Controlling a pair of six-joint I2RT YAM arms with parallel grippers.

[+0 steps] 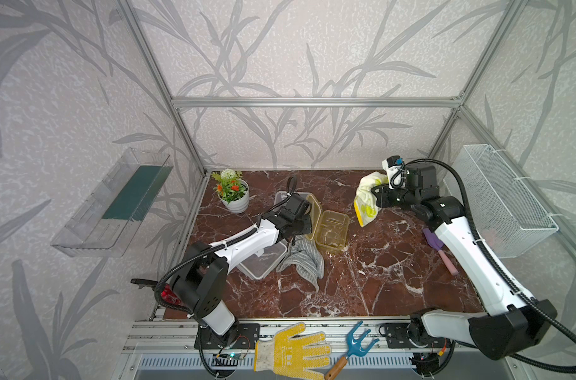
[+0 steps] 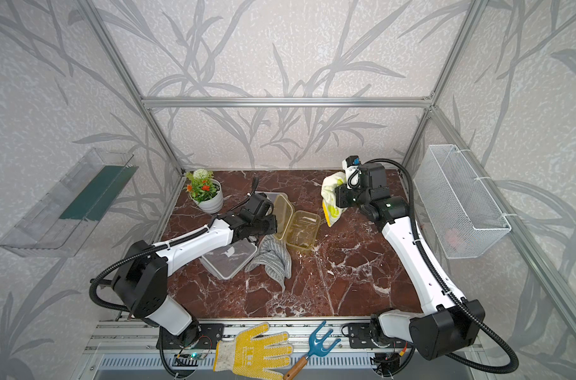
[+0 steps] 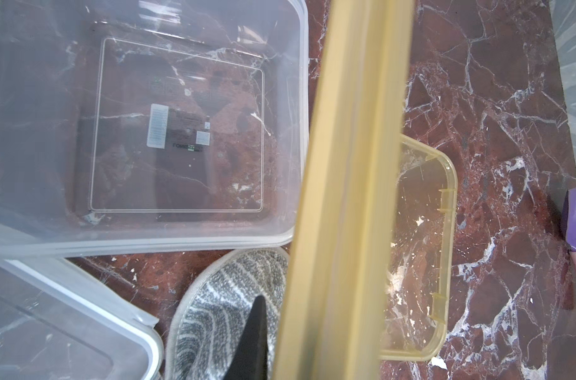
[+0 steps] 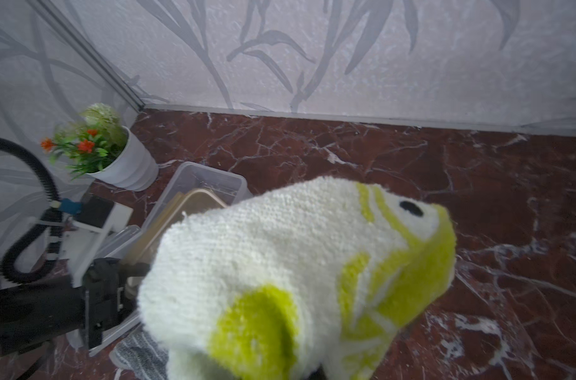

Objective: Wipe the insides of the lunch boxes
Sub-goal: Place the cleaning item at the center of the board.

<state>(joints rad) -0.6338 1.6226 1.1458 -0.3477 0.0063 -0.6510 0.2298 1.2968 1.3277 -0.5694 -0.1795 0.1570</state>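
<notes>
Yellow-dotted knitted work glove (image 1: 291, 350) and a blue hand fork with a wooden handle (image 1: 355, 345) lie on the metal rail at the near edge, closest to the lens. Further in, the left gripper (image 1: 308, 219) is clamped on the translucent amber-yellow plastic lid (image 1: 314, 205), holding it on edge and tilted. Just right of it is the matching amber lunch box (image 1: 332, 232), which sits open mid-table with white flecks inside. The right gripper (image 1: 377, 197), at the far right, is closed on a white terry cloth with lime-green patches (image 1: 365, 204), which hangs above the red-brown marble tabletop (image 1: 362, 289).

Far-left of the left gripper stands the larger clear greyish lunch box (image 1: 281, 197), open, with a label showing through its bottom. A clear lid with a white seal (image 1: 262, 265) lies near-left, partly under the left arm. A grey striped cloth (image 1: 301, 260) is crumpled just right of it. A white pot of artificial flowers (image 1: 235, 200) stands far left. A purple spatula with a pink handle (image 1: 439, 251) lies beside the right arm.
</notes>
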